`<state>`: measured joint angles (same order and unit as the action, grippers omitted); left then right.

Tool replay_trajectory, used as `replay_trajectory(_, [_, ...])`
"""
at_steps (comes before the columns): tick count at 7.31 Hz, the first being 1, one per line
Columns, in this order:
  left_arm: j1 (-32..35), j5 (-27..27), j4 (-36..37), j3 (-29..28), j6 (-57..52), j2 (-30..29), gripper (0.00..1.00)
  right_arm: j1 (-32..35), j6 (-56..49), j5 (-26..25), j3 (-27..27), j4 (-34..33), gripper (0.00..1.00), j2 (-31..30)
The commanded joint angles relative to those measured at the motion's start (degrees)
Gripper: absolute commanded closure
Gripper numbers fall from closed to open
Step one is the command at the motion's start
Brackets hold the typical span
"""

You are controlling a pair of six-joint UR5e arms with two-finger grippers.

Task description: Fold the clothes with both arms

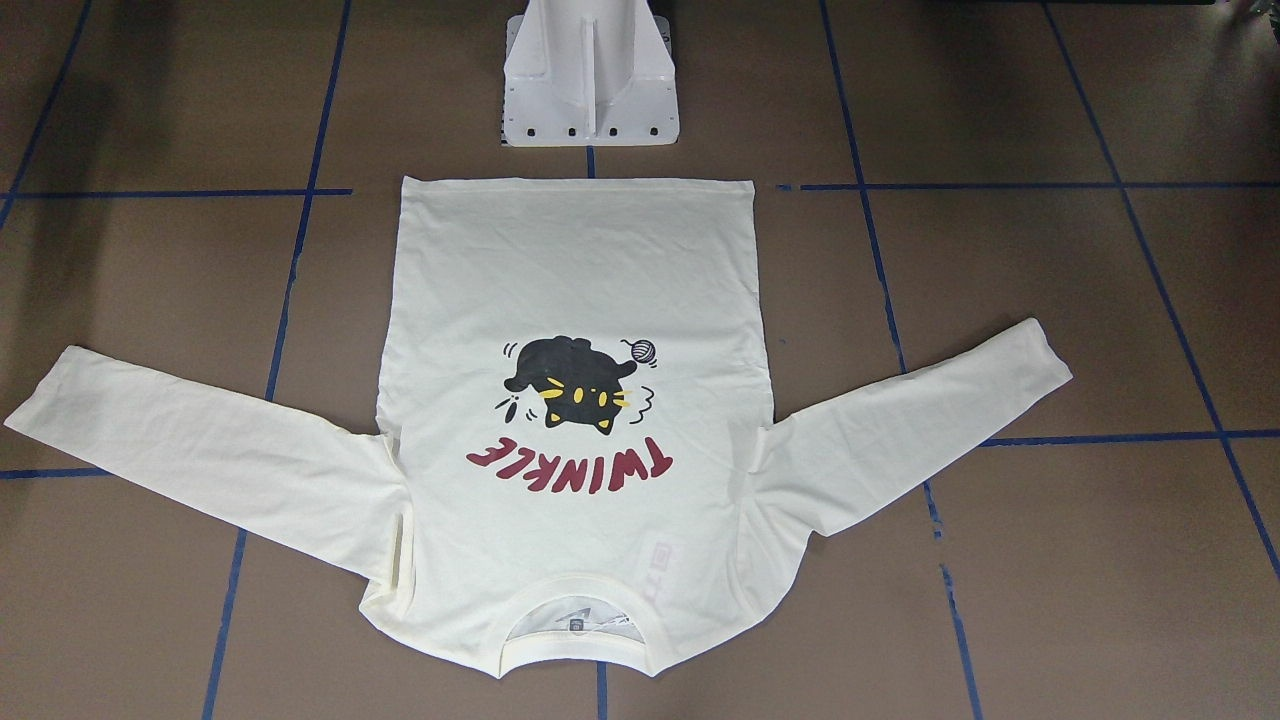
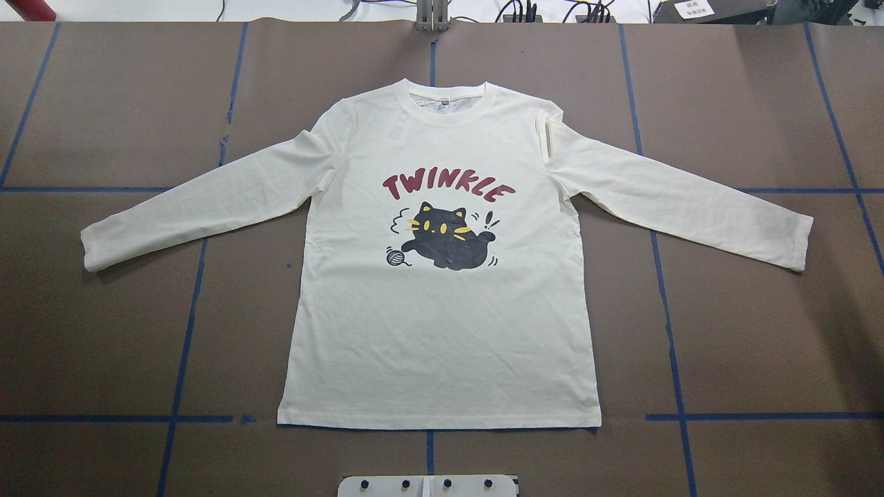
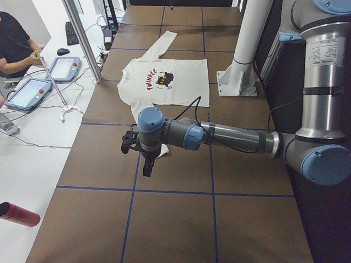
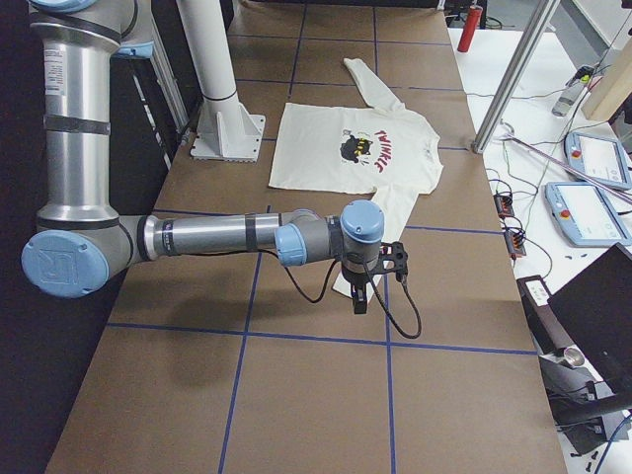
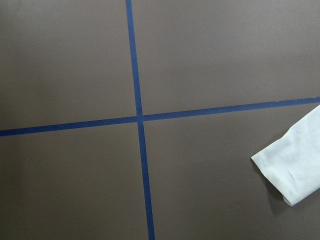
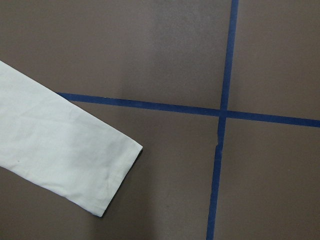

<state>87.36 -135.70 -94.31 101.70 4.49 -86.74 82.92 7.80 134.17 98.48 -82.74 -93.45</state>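
The cream long-sleeved T-shirt (image 2: 442,331) lies flat and print-up on the brown table, both sleeves spread out to the sides. It also shows in the front view (image 1: 570,280). My left gripper (image 3: 143,164) hangs above the table near the left sleeve's cuff (image 5: 295,165). My right gripper (image 4: 360,296) hangs above the table near the right sleeve's cuff (image 6: 55,155). Both grippers show only in the side views, so I cannot tell whether they are open or shut. Neither touches the shirt.
The white central pedestal (image 1: 590,90) stands just in front of the shirt's hem. Blue tape lines (image 2: 186,331) grid the table. Beyond the far edge are a metal post (image 3: 82,38), teach pendants (image 3: 33,90), a red bottle (image 3: 19,215) and a person (image 3: 13,44).
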Motion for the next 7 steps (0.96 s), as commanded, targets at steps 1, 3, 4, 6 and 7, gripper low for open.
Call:
replay_trajectory(1, [0.0,-0.2,-0.1,0.1,0.3,0.1,0.0,0.1,-4.0,-2.6,0.0,0.0,0.0,0.1])
replay_trajectory(3, [-0.1,0.0,-0.1,1.0,0.1,0.1,0.0,0.1,-3.8,-2.0,-0.2,0.1,0.0,-0.7])
replay_trajectory(4, [-0.1,1.3,-0.1,0.4,0.2,0.3,0.0,0.1,-3.6,-1.9,0.0,0.2,0.0,-1.8])
replay_trajectory(6, [-0.3,1.8,-1.3,0.4,-0.2,-0.1,0.0,-1.3,-3.2,-0.7,-3.1,6.2,0.0,-2.1])
replay_trajectory(7, [-0.3,1.7,-6.1,0.0,0.1,-0.4,0.0,-4.4,-2.9,0.3,-5.4,10.1,0.0,-2.0])
